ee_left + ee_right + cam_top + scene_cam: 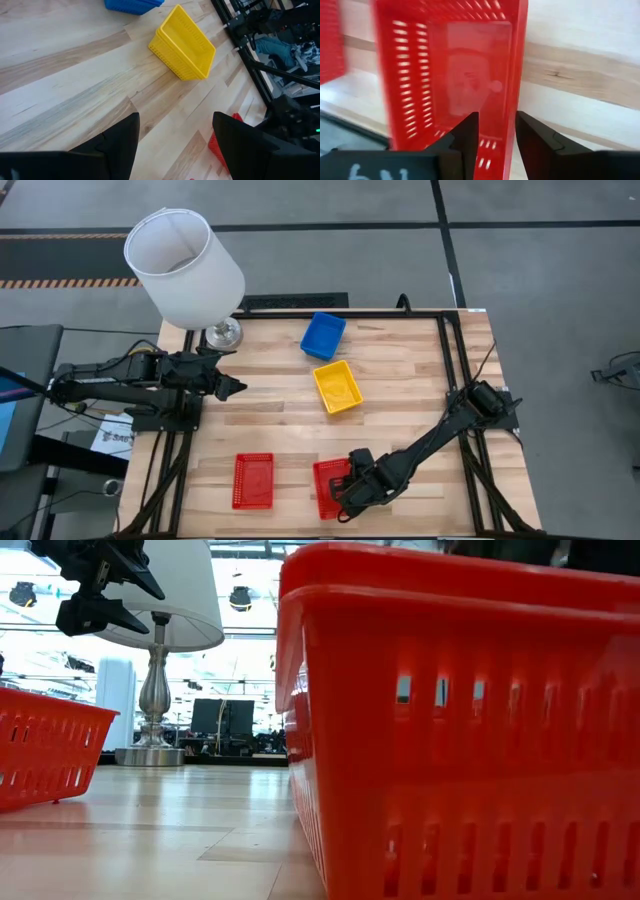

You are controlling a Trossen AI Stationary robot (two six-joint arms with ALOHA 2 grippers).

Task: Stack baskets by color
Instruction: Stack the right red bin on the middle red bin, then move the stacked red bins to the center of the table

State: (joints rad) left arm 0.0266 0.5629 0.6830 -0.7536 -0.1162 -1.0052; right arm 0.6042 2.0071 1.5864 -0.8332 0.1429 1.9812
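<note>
The right gripper [345,498] sits low at the table's front edge, its 2 fingers partly apart astride the rim of a red perforated plastic basket [328,486]; whether they pinch that wall cannot be told. A second red basket [253,480] lies well apart toward the front left corner, bare wood between. The yellow plastic basket [337,387] sits mid-table, the blue plastic basket [323,335] near the back edge. The left gripper [232,388] hovers partly open and empty by the left edge, near the white-shaded lamp [185,268].
</note>
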